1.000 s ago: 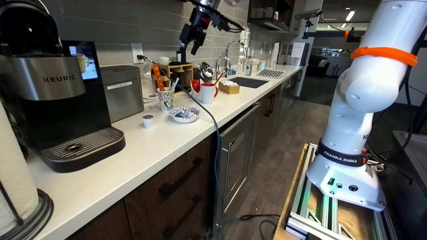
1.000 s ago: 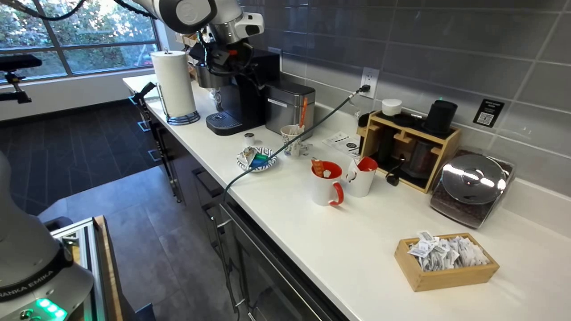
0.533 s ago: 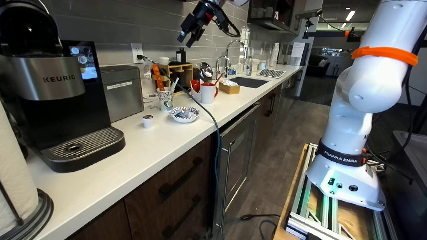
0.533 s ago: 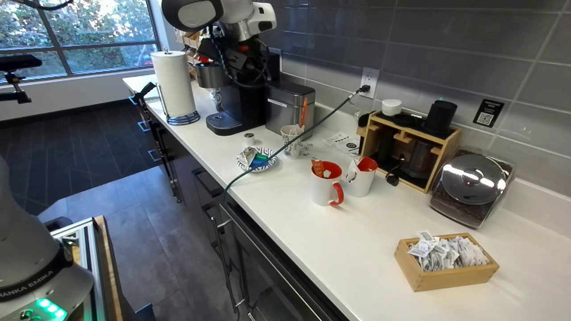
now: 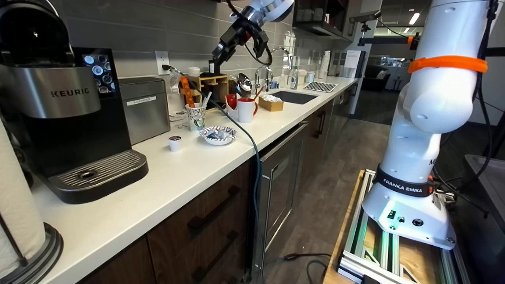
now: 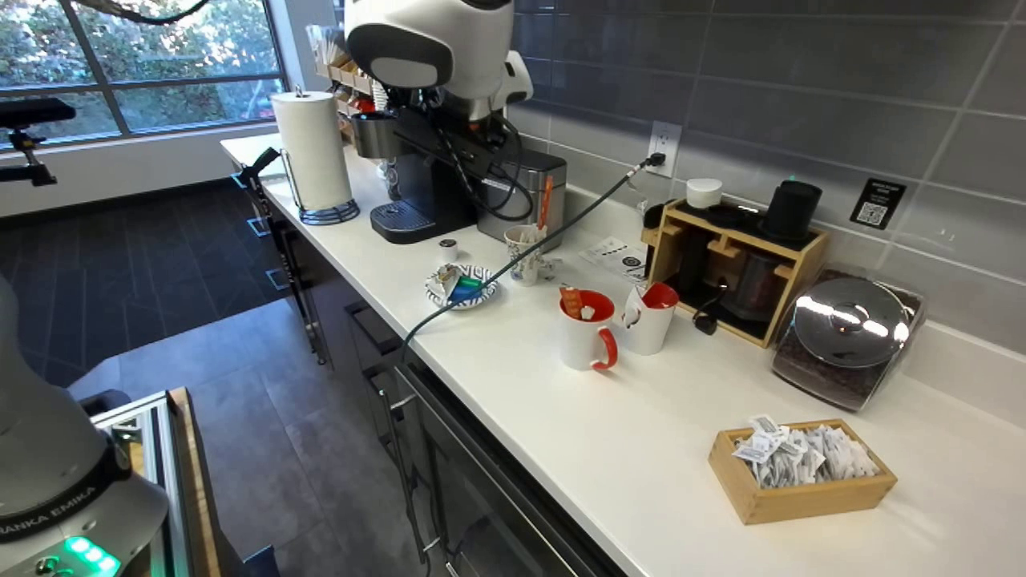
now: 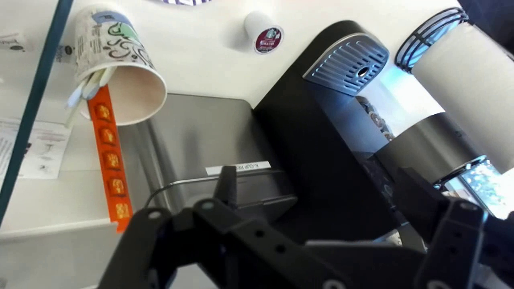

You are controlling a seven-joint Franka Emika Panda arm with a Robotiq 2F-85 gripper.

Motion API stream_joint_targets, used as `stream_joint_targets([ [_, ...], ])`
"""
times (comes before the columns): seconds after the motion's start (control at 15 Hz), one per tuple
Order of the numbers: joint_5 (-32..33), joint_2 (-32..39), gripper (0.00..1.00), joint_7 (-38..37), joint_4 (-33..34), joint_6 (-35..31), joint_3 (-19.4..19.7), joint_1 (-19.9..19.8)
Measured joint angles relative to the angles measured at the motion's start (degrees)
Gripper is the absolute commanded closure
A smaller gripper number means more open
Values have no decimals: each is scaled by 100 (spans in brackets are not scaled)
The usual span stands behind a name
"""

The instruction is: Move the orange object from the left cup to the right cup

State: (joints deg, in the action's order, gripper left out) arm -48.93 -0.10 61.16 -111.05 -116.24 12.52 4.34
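The orange object [image 5: 187, 91], a long thin strip, leans upright in a patterned paper cup [image 5: 195, 117], the left cup, with some pale sticks. Strip [image 6: 546, 200] and cup [image 6: 525, 273] also show in an exterior view; in the wrist view the strip [image 7: 111, 156] and cup [image 7: 114, 46] lie at the left. A white mug with red inside [image 5: 246, 111] stands to the right of it; an orange-red packet pokes from this mug [image 6: 579, 346]. A white-and-red cup [image 6: 648, 330] is beside it. My gripper [image 7: 323, 192] is open and empty, above the counter, apart from the paper cup.
A green cable [image 6: 597, 204] runs from the wall outlet past the paper cup to the counter edge. A grey bin [image 5: 144, 108] and black coffee machine [image 5: 75, 130] stand beside it. A bowl of wrappers [image 5: 218, 136], coffee pod [image 5: 174, 143] and wooden organizer [image 6: 725, 264] are near.
My arm has swung towards the right in an exterior view, and the wrist has tilted and turned. The gripper rose, then came down again. The cups and orange object have not moved.
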Motion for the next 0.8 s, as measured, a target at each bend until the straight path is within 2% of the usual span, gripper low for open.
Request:
stream_joint_targets([
  [0.13, -1, 352, 0, -29, 202, 19, -168, -220],
  [0.4, -32, 345, 0, -28, 222, -16, -407, -430],
  [0.53, -326, 342, 0, 159, 199, -310, -570, -479],
  [0.8, -1102, 471, 0, 992, 161, -1022, -917, -479],
])
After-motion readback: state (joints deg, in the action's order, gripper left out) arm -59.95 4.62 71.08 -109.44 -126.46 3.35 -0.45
